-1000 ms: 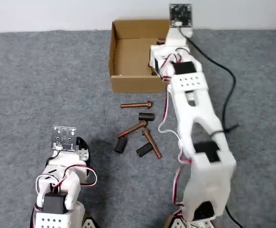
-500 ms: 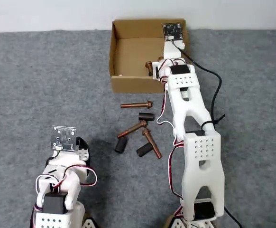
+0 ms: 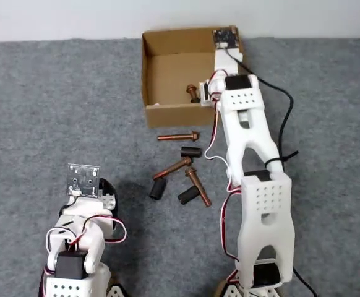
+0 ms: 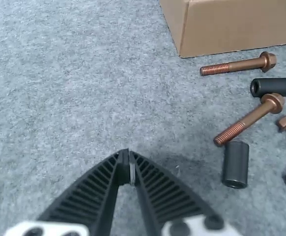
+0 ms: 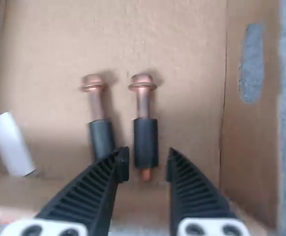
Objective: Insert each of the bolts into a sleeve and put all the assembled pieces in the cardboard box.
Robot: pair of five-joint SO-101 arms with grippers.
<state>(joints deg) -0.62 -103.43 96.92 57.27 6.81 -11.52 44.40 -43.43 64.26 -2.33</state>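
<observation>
Evidently the drop-off step is ending: the right gripper (image 5: 147, 160) stands with fingers parted astride an assembled piece (image 5: 145, 142) lying in the cardboard box (image 3: 167, 114) beside a second assembled piece (image 5: 101, 132); the left gripper (image 4: 128, 164) hangs pinched closed over the carpet (image 4: 59, 73); next, I judge, comes pairing a loose bolt (image 3: 177, 137) with a sleeve (image 3: 191, 151).

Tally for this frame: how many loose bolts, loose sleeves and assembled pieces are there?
Loose bolts: 3
Loose sleeves: 3
Assembled pieces, inside the cardboard box: 2
Total: 8
</observation>
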